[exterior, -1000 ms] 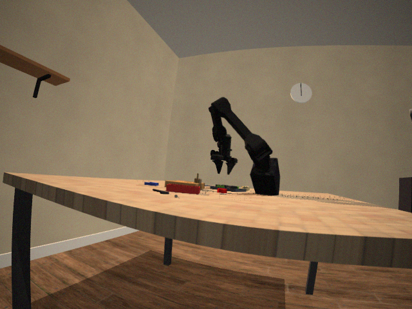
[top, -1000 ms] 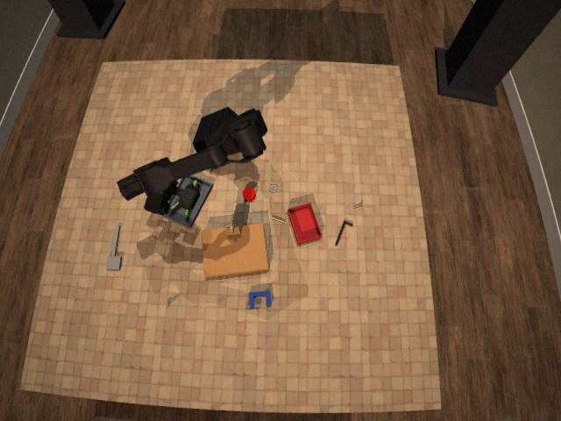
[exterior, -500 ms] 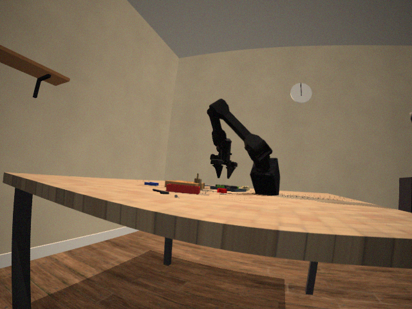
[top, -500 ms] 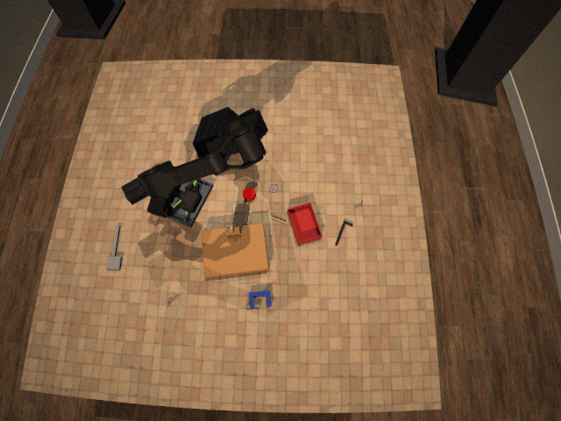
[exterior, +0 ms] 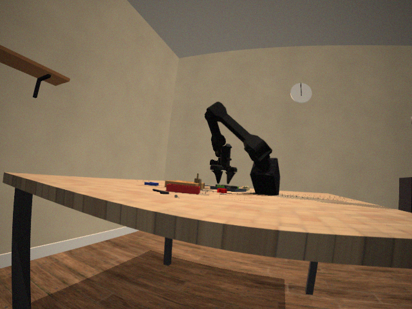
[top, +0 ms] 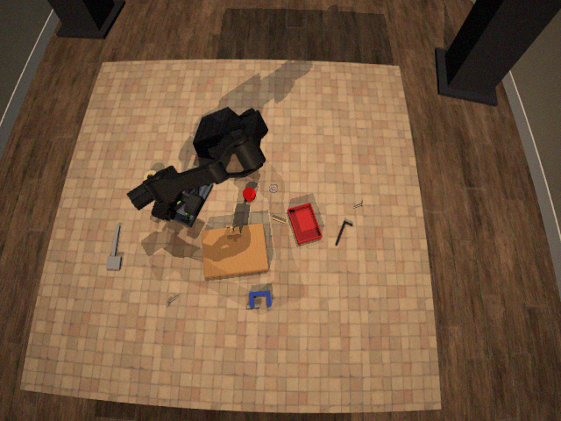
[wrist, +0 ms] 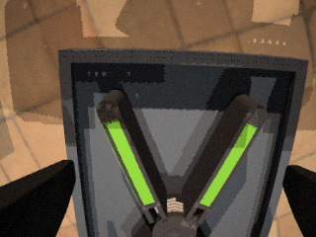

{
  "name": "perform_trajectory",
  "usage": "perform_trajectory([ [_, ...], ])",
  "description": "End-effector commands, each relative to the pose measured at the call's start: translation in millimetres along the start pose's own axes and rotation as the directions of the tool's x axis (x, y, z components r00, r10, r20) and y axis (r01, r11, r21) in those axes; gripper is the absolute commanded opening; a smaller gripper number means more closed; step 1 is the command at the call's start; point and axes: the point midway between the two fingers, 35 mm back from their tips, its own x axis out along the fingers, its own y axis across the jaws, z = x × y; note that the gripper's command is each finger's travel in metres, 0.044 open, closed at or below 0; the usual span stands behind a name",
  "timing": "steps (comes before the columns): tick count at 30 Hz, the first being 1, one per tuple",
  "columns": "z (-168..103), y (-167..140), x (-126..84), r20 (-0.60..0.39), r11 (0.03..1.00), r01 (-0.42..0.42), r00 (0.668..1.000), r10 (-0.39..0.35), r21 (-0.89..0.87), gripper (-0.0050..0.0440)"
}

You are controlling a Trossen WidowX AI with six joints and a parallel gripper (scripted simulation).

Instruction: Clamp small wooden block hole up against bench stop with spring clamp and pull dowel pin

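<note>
The spring clamp point(wrist: 174, 178), black with green handle strips, lies in a grey tray point(wrist: 178, 165) that fills the wrist view. My gripper point(wrist: 182, 174) is open and empty, its fingers at the left and right edges, straddling the clamp from a little above. In the top view the gripper point(top: 179, 209) hangs over the tray, left of the wooden board point(top: 234, 250). The small wooden block with its dowel pin point(top: 232, 230) stands at the board's far edge by the stop. In the side view the gripper point(exterior: 223, 172) hovers just above the table, and the pin point(exterior: 197, 177) sticks up.
A red knob point(top: 249, 194), a red bin point(top: 304, 223), a black hex key point(top: 340, 233), a blue bracket point(top: 259, 299), a grey scraper point(top: 115, 253), a small ring point(top: 270, 188) and loose screws point(top: 172, 299) lie around the board.
</note>
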Motion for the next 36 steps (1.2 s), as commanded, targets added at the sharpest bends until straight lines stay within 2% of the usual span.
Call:
perform_trajectory([
  [1, -1.5, 0.2, 7.1, -0.003, 1.0, -0.005, 1.0, 0.005, 0.006, 0.044],
  [7, -1.7, 0.3, 15.1, -0.003, 1.0, -0.006, 1.0, 0.006, 0.006, 0.044],
  [17, -1.7, 0.3, 15.4, -0.003, 1.0, -0.006, 1.0, 0.006, 0.006, 0.044],
  [26, -1.6, 0.0, 14.5, -0.004, 1.0, -0.002, 1.0, 0.002, 0.003, 0.035],
  [36, -1.6, 0.0, 14.5, -0.004, 1.0, -0.002, 1.0, 0.002, 0.003, 0.0297],
])
